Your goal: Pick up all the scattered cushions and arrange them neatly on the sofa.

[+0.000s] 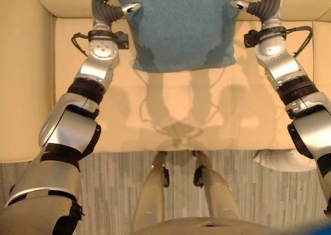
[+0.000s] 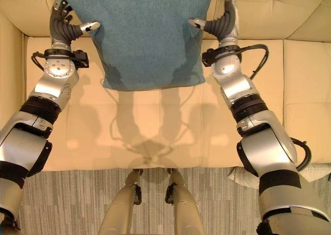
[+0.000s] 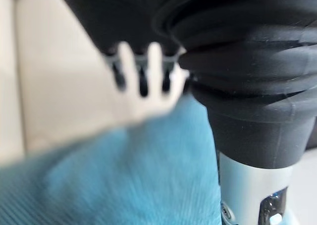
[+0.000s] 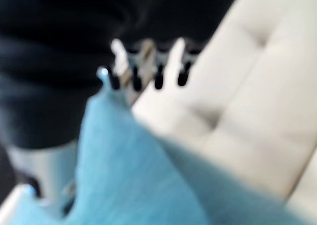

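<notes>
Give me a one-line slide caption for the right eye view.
Both hands, left and right, flank a blue cushion on the cream sofa.

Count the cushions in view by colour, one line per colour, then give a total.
Blue cushion, between the left hand and right hand on the sofa: 1
White cushion, on the floor by the sofa's front edge, partly hidden by the right arm: 1
Total: 2

The blue cushion is cut off at 12 o'clock; a pale cushion is half hidden at 4 o'clock.
</notes>
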### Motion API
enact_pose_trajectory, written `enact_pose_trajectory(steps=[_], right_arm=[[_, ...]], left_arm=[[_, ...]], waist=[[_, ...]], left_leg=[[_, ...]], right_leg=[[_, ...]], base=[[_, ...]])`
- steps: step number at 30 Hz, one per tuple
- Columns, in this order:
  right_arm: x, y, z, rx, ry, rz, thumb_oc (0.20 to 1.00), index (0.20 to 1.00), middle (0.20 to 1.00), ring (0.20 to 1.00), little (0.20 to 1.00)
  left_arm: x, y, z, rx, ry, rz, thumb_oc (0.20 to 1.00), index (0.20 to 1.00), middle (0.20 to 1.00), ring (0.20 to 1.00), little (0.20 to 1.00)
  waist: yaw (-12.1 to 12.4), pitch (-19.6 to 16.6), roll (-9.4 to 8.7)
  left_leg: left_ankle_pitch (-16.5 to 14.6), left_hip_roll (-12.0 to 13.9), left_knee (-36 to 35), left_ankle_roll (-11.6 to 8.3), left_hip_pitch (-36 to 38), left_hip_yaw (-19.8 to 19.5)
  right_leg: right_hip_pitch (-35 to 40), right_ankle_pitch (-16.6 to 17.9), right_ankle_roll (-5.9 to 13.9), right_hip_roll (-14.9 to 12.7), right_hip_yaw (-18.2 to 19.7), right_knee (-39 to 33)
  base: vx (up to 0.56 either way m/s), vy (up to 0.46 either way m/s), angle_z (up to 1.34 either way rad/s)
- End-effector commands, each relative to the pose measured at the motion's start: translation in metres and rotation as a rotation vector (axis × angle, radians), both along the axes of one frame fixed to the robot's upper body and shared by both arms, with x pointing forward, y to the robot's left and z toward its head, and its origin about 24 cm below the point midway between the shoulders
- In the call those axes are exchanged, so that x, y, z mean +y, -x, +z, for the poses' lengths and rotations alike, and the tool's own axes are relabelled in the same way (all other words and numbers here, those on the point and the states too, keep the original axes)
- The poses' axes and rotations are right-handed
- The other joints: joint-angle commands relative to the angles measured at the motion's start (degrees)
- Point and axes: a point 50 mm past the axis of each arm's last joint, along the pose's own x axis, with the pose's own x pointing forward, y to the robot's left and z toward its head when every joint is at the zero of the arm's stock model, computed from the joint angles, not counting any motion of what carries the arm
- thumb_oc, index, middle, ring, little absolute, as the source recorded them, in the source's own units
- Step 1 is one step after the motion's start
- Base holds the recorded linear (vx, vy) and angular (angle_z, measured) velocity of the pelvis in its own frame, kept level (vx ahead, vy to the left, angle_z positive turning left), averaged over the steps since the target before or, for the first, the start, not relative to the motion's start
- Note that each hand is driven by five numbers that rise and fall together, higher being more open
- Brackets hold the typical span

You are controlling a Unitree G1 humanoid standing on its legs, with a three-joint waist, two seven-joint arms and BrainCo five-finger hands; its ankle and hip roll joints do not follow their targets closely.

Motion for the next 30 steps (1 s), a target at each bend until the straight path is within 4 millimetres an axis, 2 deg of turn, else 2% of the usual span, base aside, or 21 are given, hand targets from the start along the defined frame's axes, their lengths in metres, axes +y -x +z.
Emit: enact_pose_trajectory(steps=[1,3,4,5,7,8,11,14,15,16,17,18,19,20,21,22,23,27,28,29,30], right_arm=[[-0.018,0.004,0.023,-0.067,-0.018,-0.071,1.0,1.0,1.0,1.0,1.0],[-0.034,0.006,0.018,-0.05,-0.024,-0.119,1.0,1.0,1.0,1.0,1.0],[-0.034,0.006,0.018,-0.049,-0.023,-0.119,1.0,1.0,1.0,1.0,1.0],[-0.05,0.009,0.013,-0.033,-0.022,-0.159,1.0,1.0,1.0,1.0,1.0],[-0.063,0.013,0.007,-0.026,-0.031,-0.188,1.0,1.0,1.0,1.0,1.0],[-0.063,0.013,0.006,-0.026,-0.031,-0.188,1.0,1.0,1.0,1.0,1.0],[-0.08,0.027,-0.021,-0.023,-0.056,-0.191,1.0,1.0,1.0,1.0,1.0],[-0.09,0.042,-0.062,0.038,-0.056,-0.18,1.0,1.0,1.0,1.0,1.0],[-0.09,0.043,-0.063,0.04,-0.056,-0.181,1.0,1.0,1.0,1.0,1.0],[-0.096,0.049,-0.081,0.083,-0.051,-0.183,1.0,1.0,1.0,1.0,1.0],[-0.101,0.062,-0.114,0.17,-0.036,-0.181,1.0,1.0,1.0,1.0,1.0],[-0.104,0.071,-0.135,0.24,-0.02,-0.175,1.0,1.0,1.0,1.0,1.0],[-0.104,0.071,-0.135,0.24,-0.02,-0.175,1.0,1.0,1.0,1.0,1.0],[-0.106,0.08,-0.153,0.299,-0.017,-0.175,1.0,1.0,1.0,1.0,1.0],[-0.11,0.099,-0.191,0.431,0.0,-0.175,1.0,1.0,1.0,1.0,1.0],[-0.113,0.106,-0.202,0.476,0.001,-0.178,1.0,1.0,1.0,1.0,1.0],[-0.118,0.12,-0.223,0.563,0.02,-0.194,1.0,1.0,1.0,1.0,1.0],[-0.119,0.155,-0.274,0.756,-0.015,-0.201,1.0,1.0,1.0,1.0,1.0],[-0.118,0.16,-0.282,0.782,-0.046,-0.203,1.0,1.0,1.0,1.0,1.0],[-0.118,0.16,-0.282,0.782,-0.046,-0.203,1.0,1.0,1.0,1.0,1.0],[-0.115,0.175,-0.304,0.86,-0.098,-0.207,1.0,1.0,1.0,1.0,1.0]], left_arm=[[0.027,0.007,0.023,-0.057,-0.035,0.084,1.0,1.0,1.0,1.0,1.0],[0.04,0.01,0.018,-0.047,-0.027,0.113,1.0,1.0,1.0,1.0,1.0],[0.04,0.01,0.018,-0.046,-0.027,0.113,1.0,1.0,1.0,1.0,1.0],[0.051,0.014,0.013,-0.041,-0.016,0.135,1.0,1.0,1.0,1.0,1.0],[0.061,0.019,0.007,-0.033,-0.015,0.153,1.0,1.0,1.0,1.0,1.0],[0.061,0.019,0.006,-0.032,-0.015,0.153,1.0,1.0,1.0,1.0,1.0],[0.067,0.033,-0.026,-0.022,-0.019,0.121,1.0,1.0,1.0,1.0,1.0],[0.068,0.048,-0.07,0.043,-0.008,0.089,1.0,1.0,1.0,1.0,1.0],[0.068,0.049,-0.071,0.046,-0.008,0.089,1.0,1.0,1.0,1.0,1.0],[0.071,0.056,-0.087,0.084,-0.015,0.091,1.0,1.0,1.0,1.0,1.0],[0.072,0.069,-0.12,0.161,-0.009,0.079,1.0,1.0,1.0,1.0,1.0],[0.074,0.078,-0.138,0.211,-0.002,0.073,1.0,1.0,1.0,1.0,1.0],[0.074,0.079,-0.138,0.212,-0.002,0.073,1.0,1.0,1.0,1.0,1.0],[0.073,0.088,-0.155,0.26,0.0,0.06,1.0,1.0,1.0,1.0,1.0],[0.071,0.111,-0.197,0.391,0.037,0.036,1.0,1.0,1.0,1.0,1.0],[0.074,0.121,-0.21,0.438,0.041,0.041,1.0,1.0,1.0,1.0,1.0],[0.078,0.137,-0.234,0.527,0.062,0.051,1.0,1.0,1.0,1.0,1.0],[0.081,0.188,-0.297,0.79,0.121,0.078,1.0,1.0,1.0,1.0,1.0],[0.079,0.195,-0.307,0.839,0.131,0.077,1.0,1.0,1.0,1.0,1.0],[0.079,0.195,-0.307,0.839,0.131,0.077,1.0,1.0,1.0,1.0,1.0],[0.074,0.216,-0.333,0.963,0.141,0.082,1.0,1.0,1.0,1.0,1.0]], waist=[[1.96,-2.64,0.46],[2.04,-2.49,0.41],[2.02,-2.49,0.43],[2.15,-2.66,0.44],[2.23,-2.85,0.42],[2.24,-2.87,0.42],[2.23,-3.37,0.13],[1.94,-4.29,-0.41],[1.96,-4.38,-0.42],[1.82,-4.62,-0.62],[1.77,-4.97,-0.9],[1.72,-5.03,-1.15],[1.72,-5.02,-1.16],[1.66,-5.01,-1.35],[1.49,-4.89,-1.69],[1.55,-4.86,-1.73],[1.53,-4.82,-1.82],[0.91,-4.87,-1.88],[0.73,-4.9,-1.93],[0.71,-4.94,-1.93],[0.52,-4.54,-2.06]], left_leg=[[1.8,3.57,-15.84,-4.68,9.25,-1.38],[3.08,3.33,-15.85,-4.34,9.35,-1.03],[3.07,3.33,-15.85,-4.34,9.39,-1.04],[2.91,3.37,-15.89,-4.4,10.06,-1.05],[2.71,3.39,-15.88,-4.42,10.74,-1.02],[2.71,3.39,-15.89,-4.42,10.79,-1.02],[1.86,3.53,-15.79,-4.23,13.03,-0.79],[0.79,3.57,-15.75,-3.95,15.64,-0.31],[0.78,3.57,-15.77,-3.95,15.72,-0.3],[0.42,3.56,-15.78,-3.83,16.83,-0.13],[-0.17,3.63,-15.75,-3.65,18.74,0.0],[-0.42,3.74,-15.77,-3.61,19.98,0.09],[-0.42,3.74,-15.77,-3.61,20.0,0.09],[-0.73,3.86,-15.74,-3.54,21.26,0.28],[-1.35,4.12,-15.58,-3.38,23.78,0.55],[-1.56,4.25,-15.47,-3.36,24.68,0.71],[-1.93,4.31,-15.35,-3.33,26.17,0.93],[-3.26,4.82,-12.76,-3.15,28.85,1.5],[-3.54,5.02,-11.65,-3.17,29.09,1.67],[-3.53,5.01,-11.64,-3.17,29.03,1.65],[-4.69,5.34,-8.9,-3.3,29.83,1.87]], right_leg=[[-0.19,-7.11,9.16,-0.8,-0.33,4.46],[-0.12,-6.0,8.67,-1.08,-1.1,4.66],[-0.07,-6.0,8.67,-1.08,-1.11,4.64],[0.74,-6.14,8.61,-1.08,-1.33,4.48],[1.53,-6.22,8.59,-1.05,-1.55,4.29],[1.58,-6.22,8.59,-1.05,-1.55,4.26],[4.31,-6.59,8.49,-0.77,-1.6,3.49],[7.43,-6.79,8.42,-0.63,-1.76,2.44],[7.53,-6.78,8.43,-0.62,-1.75,2.37],[8.64,-6.88,8.39,-0.55,-1.72,2.14],[10.97,-7.27,8.33,-0.47,-1.66,1.79],[12.41,-7.49,8.34,-0.39,-1.7,1.65],[12.43,-7.48,8.34,-0.39,-1.7,1.64],[13.79,-7.69,8.32,-0.36,-1.62,1.48],[16.48,-8.12,8.29,-0.29,-1.67,1.42],[17.59,-8.35,8.27,-0.31,-1.7,1.3],[18.98,-8.55,8.26,-0.19,-1.54,1.04],[22.82,-9.74,7.72,0.16,-1.05,0.83],[23.47,-10.04,7.55,0.2,-0.97,0.76],[23.42,-10.04,7.55,0.19,-0.98,0.76],[25.63,-10.68,7.01,0.49,-0.92,0.48]], base=[[0.02,-0.006,0.06],[-0.02,0.006,-0.46],[-0.07,0.017,-0.29],[0.0,0.0,0.0],[0.02,-0.002,0.06],[0.03,-0.002,0.08],[0.04,0.003,0.08],[0.05,-0.007,0.08],[0.04,-0.004,0.02],[0.06,-0.002,-0.13],[0.09,-0.014,-0.15],[0.06,-0.011,-0.11],[0.04,-0.013,0.02],[0.04,-0.015,0.01],[0.05,-0.019,-0.03],[0.05,-0.031,-0.02],[0.03,-0.023,0.0],[-0.02,-0.026,0.0],[-0.03,-0.035,0.04],[-0.05,-0.05,0.07],[-0.05,-0.046,0.07]])
